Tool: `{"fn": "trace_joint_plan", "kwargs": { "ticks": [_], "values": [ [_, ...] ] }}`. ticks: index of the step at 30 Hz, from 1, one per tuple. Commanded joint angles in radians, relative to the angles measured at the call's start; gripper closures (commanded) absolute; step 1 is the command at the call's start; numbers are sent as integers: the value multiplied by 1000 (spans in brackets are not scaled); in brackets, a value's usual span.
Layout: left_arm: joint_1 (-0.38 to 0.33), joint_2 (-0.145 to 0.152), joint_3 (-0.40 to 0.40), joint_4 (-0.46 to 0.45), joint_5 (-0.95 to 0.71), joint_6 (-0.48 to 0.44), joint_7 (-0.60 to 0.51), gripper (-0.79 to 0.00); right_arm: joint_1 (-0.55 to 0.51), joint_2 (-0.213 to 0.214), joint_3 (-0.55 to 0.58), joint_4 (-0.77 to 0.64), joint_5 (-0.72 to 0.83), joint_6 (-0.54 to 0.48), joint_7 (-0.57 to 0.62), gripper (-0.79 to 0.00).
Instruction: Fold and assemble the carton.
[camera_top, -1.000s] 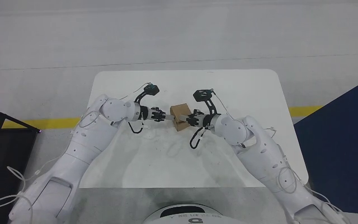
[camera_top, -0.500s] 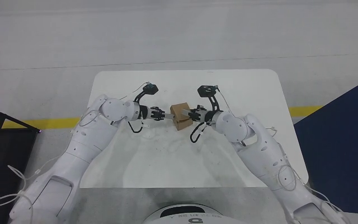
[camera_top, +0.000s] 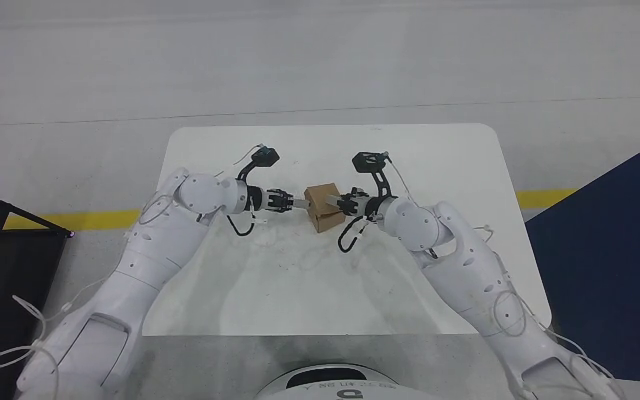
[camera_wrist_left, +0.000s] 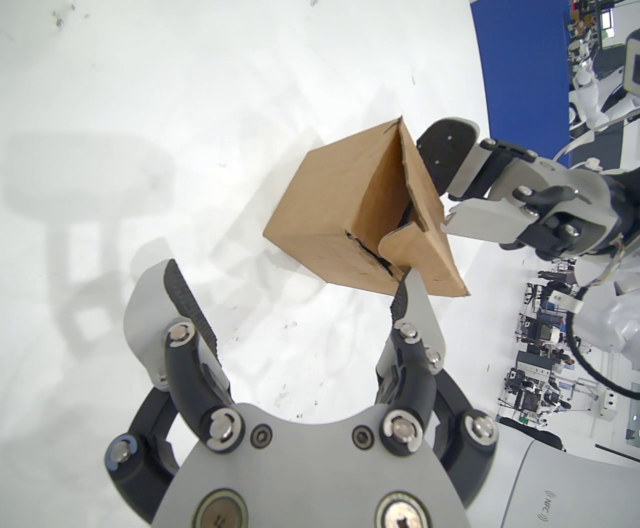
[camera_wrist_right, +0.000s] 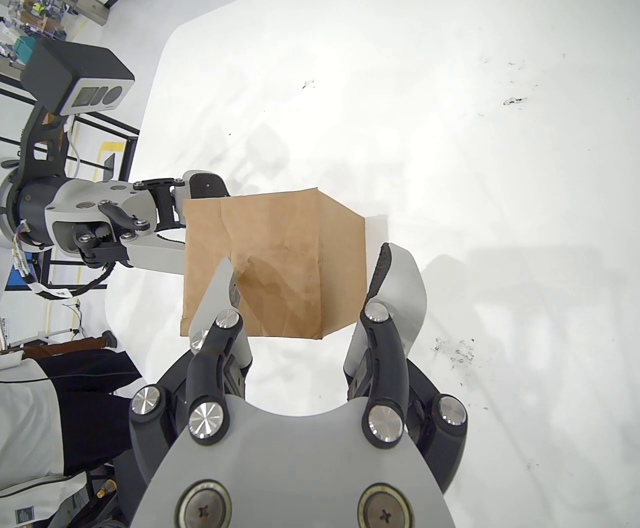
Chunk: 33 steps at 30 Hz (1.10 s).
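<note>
A small brown carton (camera_top: 322, 206) stands on the white table (camera_top: 420, 290), between my two grippers. My left gripper (camera_wrist_left: 290, 285) is open. One of its fingertips (camera_wrist_left: 406, 292) touches the corner where a curled flap sticks out of the carton (camera_wrist_left: 325, 220). From the opposite side my right gripper (camera_wrist_right: 305, 280) is open and straddles the carton (camera_wrist_right: 280, 250): one finger lies over the broad creased face, the other sits beside the side wall. In the left wrist view the right gripper (camera_wrist_left: 442, 185) rests against the raised outer flap.
Bare tabletop surrounds the carton on all sides. The table's far edge (camera_top: 330, 127) lies beyond the grippers. A dark frame (camera_top: 20, 220) stands on the floor off the table's left side.
The right wrist has turned a little and its gripper has drawn back a bit to the right. The left gripper shifted only slightly. The carton stays where it was.
</note>
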Motion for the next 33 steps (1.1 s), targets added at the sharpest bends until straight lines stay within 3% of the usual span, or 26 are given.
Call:
{"fn": "trace_joint_plan", "kwargs": {
  "ticks": [1, 11, 26, 33],
  "values": [
    [-7, -3, 8, 8, -6, -6, -6, -785, 1, -1, -1, 1, -1, -1, 3, -508],
    [-36, -18, 32, 65, -28, -24, -9, -785, 9, -4, -7, 6, -12, 1, 17, -425],
    [-57, -30, 48, 102, -46, -38, -13, -785, 14, -8, -15, -1, -25, 0, 30, -431],
    [-67, -36, 58, 120, -51, -40, -20, -785, 16, -9, -17, 3, -38, 9, 33, -372]
  ]
}}
